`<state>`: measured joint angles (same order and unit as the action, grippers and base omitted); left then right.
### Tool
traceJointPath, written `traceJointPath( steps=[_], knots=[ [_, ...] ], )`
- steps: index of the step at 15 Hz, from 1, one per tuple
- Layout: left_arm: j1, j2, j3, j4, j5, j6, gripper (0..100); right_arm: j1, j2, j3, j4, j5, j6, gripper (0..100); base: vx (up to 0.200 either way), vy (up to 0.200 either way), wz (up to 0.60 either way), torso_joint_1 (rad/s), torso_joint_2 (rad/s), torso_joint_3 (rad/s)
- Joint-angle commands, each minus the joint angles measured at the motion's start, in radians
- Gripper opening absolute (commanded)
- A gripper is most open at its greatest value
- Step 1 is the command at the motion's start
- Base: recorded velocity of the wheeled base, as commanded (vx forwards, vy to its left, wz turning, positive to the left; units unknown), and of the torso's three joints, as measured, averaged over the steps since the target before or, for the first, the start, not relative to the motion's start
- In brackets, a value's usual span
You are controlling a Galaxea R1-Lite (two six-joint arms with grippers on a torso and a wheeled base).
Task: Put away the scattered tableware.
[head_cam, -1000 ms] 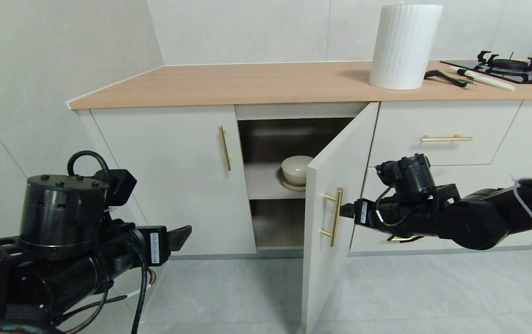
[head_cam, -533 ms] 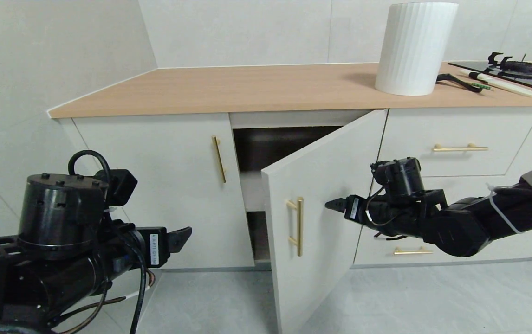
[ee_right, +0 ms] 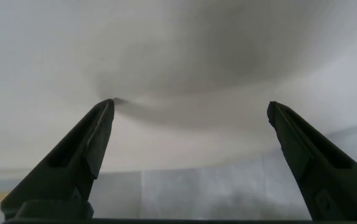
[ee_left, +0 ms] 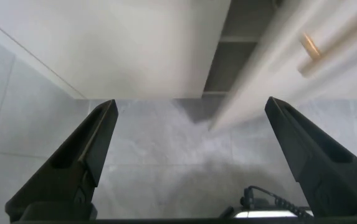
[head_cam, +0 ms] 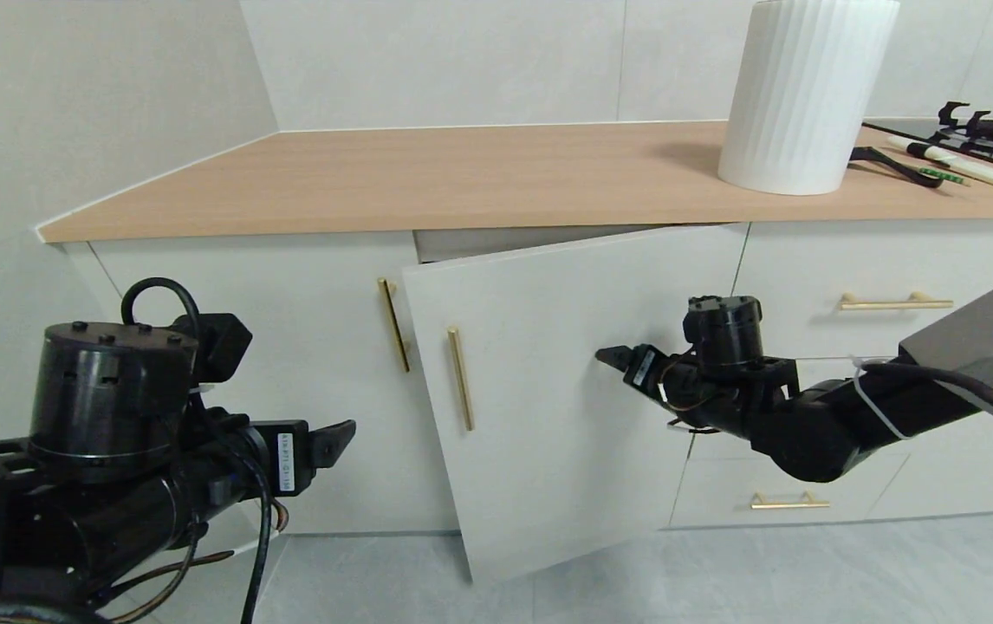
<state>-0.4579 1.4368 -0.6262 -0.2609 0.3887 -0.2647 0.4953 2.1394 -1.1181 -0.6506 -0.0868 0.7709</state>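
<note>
Head view, centre frame: your right hand (head_cam: 607,355), spread apart, sits against the nearly shut cabinet door (head_cam: 548,433). Closing step, I judge; next, push it flush.

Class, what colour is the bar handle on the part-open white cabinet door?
Brassy gold; the bar handle shows best in head view.
</note>
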Motion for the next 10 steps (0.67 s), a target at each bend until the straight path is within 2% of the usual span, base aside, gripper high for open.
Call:
traceJointPath(
  steps=[1, 3, 10],
  knots=[
    [0.001, 0.001, 0.0, 0.0, 0.001, -0.001, 100, 0.0, 0.068, -0.062, -0.001, -0.059, 0.008, 100, 0.0, 0.0, 0.0, 0.0, 0.0, 0.0],
    [0.001, 0.001, 0.0, 0.0, -0.001, -0.001, 100, -0.003, 0.117, -0.121, -0.001, -0.145, 0.01, 100, 0.0, 0.0, 0.0, 0.0, 0.0, 0.0],
    [0.002, 0.002, 0.0, 0.0, -0.001, -0.001, 100, -0.017, 0.142, -0.169, -0.004, -0.206, 0.028, 100, 0.0, 0.0, 0.0, 0.0, 0.0, 0.0]
  ],
)
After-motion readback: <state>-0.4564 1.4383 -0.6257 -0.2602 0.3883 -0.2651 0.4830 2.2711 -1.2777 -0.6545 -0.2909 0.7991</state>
